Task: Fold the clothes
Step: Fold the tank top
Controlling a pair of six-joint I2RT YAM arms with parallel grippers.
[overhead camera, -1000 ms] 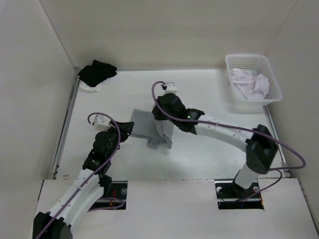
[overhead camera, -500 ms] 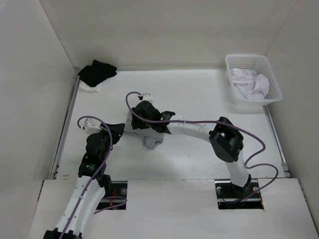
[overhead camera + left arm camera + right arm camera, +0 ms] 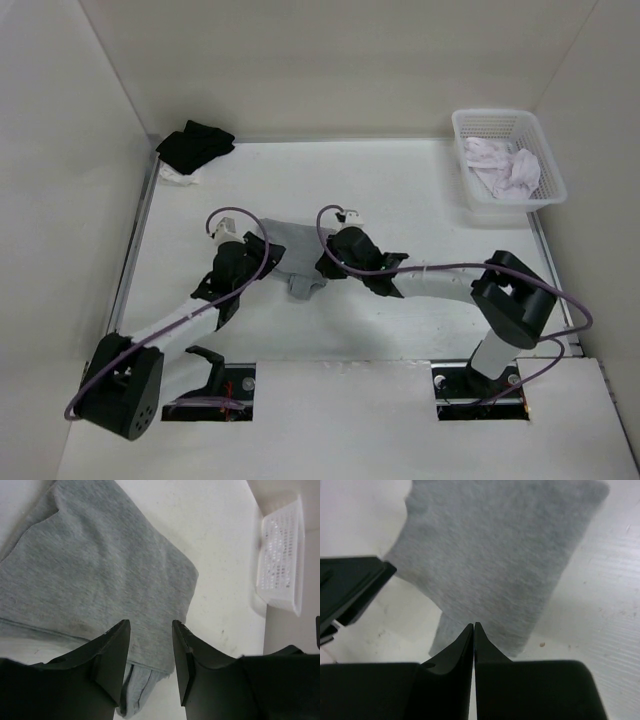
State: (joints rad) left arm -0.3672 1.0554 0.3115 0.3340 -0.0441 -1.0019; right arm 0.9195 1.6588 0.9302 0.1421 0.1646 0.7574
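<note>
Mid-table, tank top (image 3: 290, 240) beneath right claw (image 3: 473, 625), basket (image 3: 460, 155), black cloth (image 3: 195, 145) maybe

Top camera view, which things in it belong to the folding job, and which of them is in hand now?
Job in hand:
- grey tank top, lying between the two arms

Also part of the job:
- black garment, far left corner
- white basket, far right
- white-pinkish cloth in the basket

The tank top (image 3: 90, 570) is soft matt knit cloth, the table (image 3: 225, 545) smooth.
</note>
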